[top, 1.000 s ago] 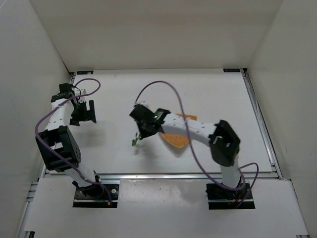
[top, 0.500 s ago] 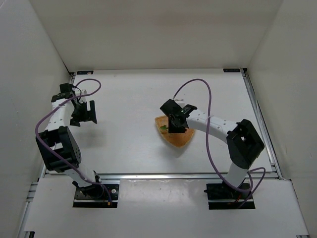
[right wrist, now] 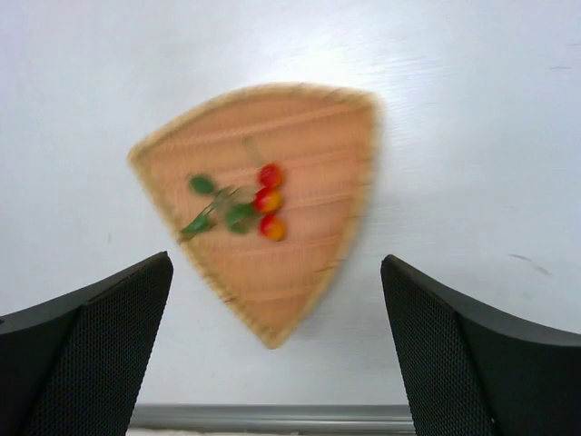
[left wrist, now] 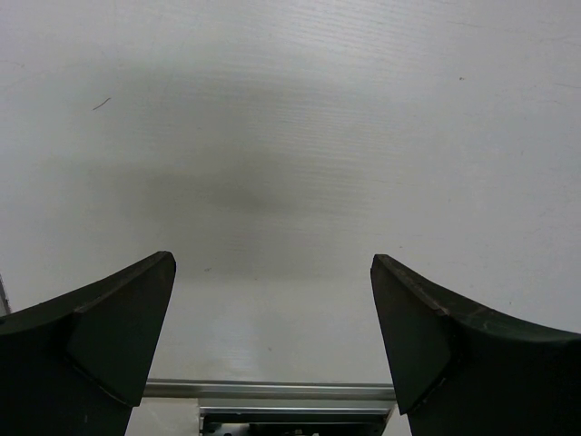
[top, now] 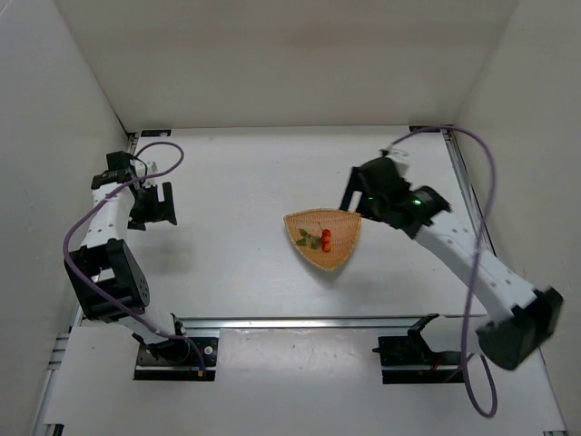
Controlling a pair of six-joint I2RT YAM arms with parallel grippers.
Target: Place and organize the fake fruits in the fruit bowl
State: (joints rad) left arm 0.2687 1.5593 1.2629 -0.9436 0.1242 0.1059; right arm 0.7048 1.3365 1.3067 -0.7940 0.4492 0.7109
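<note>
The fruit bowl (top: 338, 256), a shallow orange-tan wicker basket of rounded-triangle shape, lies at the table's middle right. In it rest the fake fruits (top: 323, 239), three red-orange berries on a sprig with green leaves. My right gripper (top: 356, 200) hovers just right of and behind the bowl, open and empty. Its wrist view looks down on the bowl (right wrist: 272, 272) and the berries (right wrist: 267, 201), with the right gripper (right wrist: 277, 262) spread wide above them. My left gripper (top: 164, 204) is far off at the left, and in its own view the left gripper (left wrist: 272, 259) is open over bare table.
White walls enclose the table on three sides. An aluminium rail (top: 300, 322) runs along the near edge and shows below the left fingers (left wrist: 272, 391). Purple cables loop over both arms.
My right gripper carried the sprig from left of the bowl over it, opened, and drew back to the right. The sprig now lies in the bowl. The left arm has not moved.
</note>
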